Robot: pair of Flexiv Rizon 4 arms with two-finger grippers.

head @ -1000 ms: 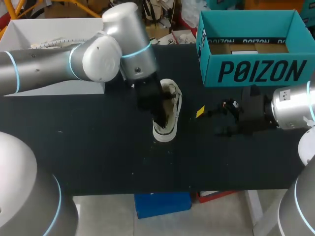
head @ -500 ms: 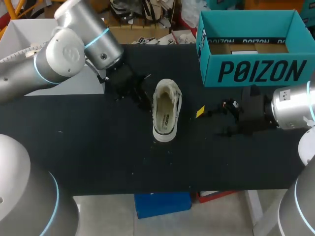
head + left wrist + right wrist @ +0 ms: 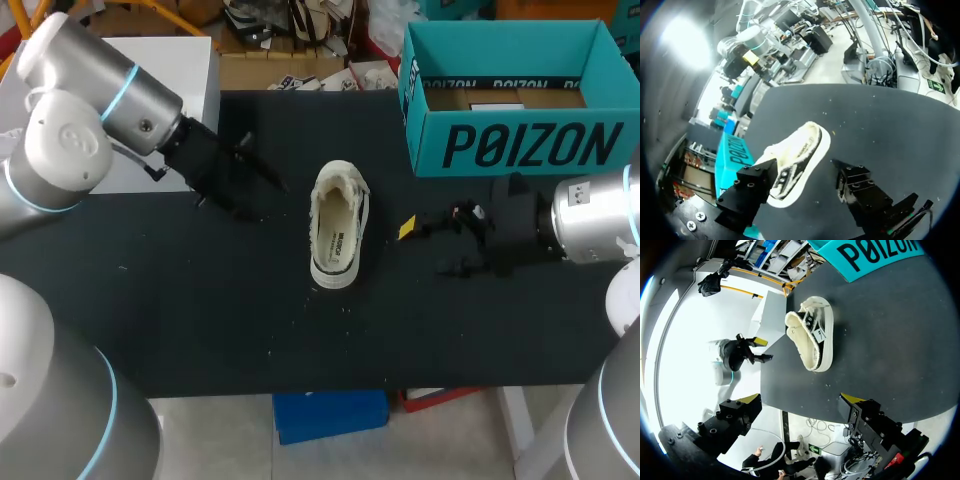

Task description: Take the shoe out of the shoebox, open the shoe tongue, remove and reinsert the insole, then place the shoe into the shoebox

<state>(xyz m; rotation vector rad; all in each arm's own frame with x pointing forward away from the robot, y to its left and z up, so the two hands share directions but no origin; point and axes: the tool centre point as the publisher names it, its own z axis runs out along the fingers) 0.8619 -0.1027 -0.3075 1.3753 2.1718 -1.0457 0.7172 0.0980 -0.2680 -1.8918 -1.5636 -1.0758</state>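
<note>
Standing apart and empty, both sets of jaws: the left jaws off to the shoe's far left, the right jaws near its right. Between them the shoe (image 3: 338, 226) sits sole-down on the worktop (image 3: 200, 320), mouth up, outside the shoebox (image 3: 520, 145) at far right. It looks light, with a soft upper that'll squash over a firmer sole. I'd pinch the heel collar or sidewall, not the floppy tongue.

The left arm (image 3: 95, 125) and right arm (image 3: 595, 215) are showing rounded silver-grey casings with thin light-blue rings. Left of the shoe (image 3: 338, 225), the left tool (image 3: 258, 165) is looking matte black; right of it, the right tool (image 3: 425, 248) is carrying black cables and yellow tips.
</note>
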